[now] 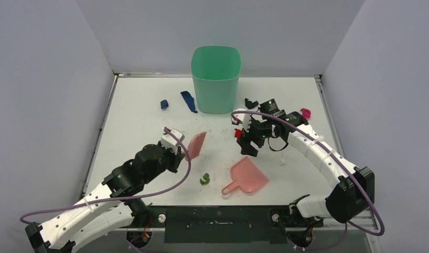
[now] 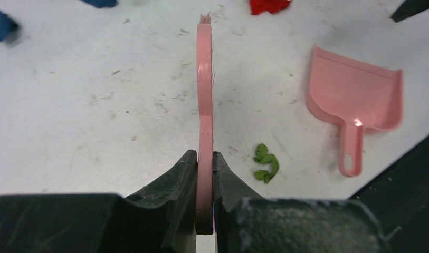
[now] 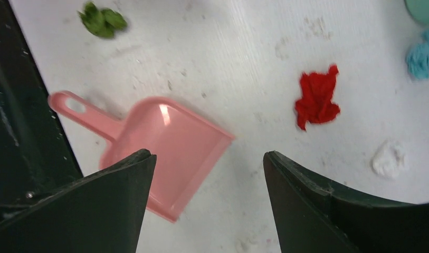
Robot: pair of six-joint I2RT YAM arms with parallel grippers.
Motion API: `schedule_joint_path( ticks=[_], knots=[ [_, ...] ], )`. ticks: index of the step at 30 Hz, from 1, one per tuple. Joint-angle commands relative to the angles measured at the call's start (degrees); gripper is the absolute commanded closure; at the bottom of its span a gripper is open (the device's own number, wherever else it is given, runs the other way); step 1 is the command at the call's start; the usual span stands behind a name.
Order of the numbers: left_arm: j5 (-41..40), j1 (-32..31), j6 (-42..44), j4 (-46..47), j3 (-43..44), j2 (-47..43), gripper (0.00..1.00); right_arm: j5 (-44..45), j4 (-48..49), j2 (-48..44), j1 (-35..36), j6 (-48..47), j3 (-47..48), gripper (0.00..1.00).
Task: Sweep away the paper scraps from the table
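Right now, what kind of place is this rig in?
Probably a lab test cell, not a home: scuffed white flat tabletop boxed in by plain grey walls, staged with a pink plastic dustpan and a mint-green plastic bin.

Left claw (image 1: 180, 151) gripping pink brush (image 1: 196, 145), pink dustpan (image 1: 249, 175) flat on table (image 1: 143, 121), green scrap (image 1: 205, 179) near its handle

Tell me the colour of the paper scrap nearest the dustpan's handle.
Green; the scrap beside the dustpan shows best in the left wrist view.
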Motion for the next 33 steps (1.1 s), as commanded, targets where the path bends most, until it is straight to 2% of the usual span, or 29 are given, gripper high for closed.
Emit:
schedule_joint_path(
  ticks=[1,6,8,11,15,20,22,27,30,33],
  knots=[
    [-10.2,4.7,-3.6,5.2,-2.1,-6.9,1.0,6.3,-5.2,2.3,-5.9,-6.4,0.9,0.25],
    [-19.2,7.7,-4.1,5.8,-3.9,-12.4,1.0,3.9,-17.5,11.0,-6.3,-5.2,12.3,0.29],
    [-21.9,8.0,-4.3,5.5,-4.1,-13.2,1.0,3.6,-24.4,15.1,-5.8,-7.5,16.9,0.29],
    [-24.2,8.5,-4.9,4.2,-3.7,-13.3,1.0,6.5,-28.7,19.7,-4.6,-9.4,23.1,0.3],
    [-26.5,8.6,-5.3,3.3,-3.4,-13.3,1.0,7.6,-32.3,25.6,-1.9,-3.2,29.5,0.3],
    [-28.7,9.0,-5.5,3.0,-3.5,-14.5,1.0,11.2,-26.6,23.3,6.2,-3.7,16.7,0.29],
    [-29.1,9.0,-5.4,3.2,-3.8,-14.9,1.0,13.9,-23.7,22.2,6.5,-4.8,12.1,0.28],
    [-29.2,9.0,-5.0,4.2,-4.4,-14.8,1.0,10.1,-25.1,24.6,-0.2,-9.0,10.2,0.45],
    [-29.1,9.4,-4.8,5.1,-4.7,-13.7,1.0,12.9,-20.5,23.6,-2.1,-12.1,7.6,0.63],
    [-28.9,9.8,-4.7,5.9,-4.9,-12.3,1.0,11.2,-15.4,19.7,-5.1,-12.9,2.2,0.68]
  ],
)
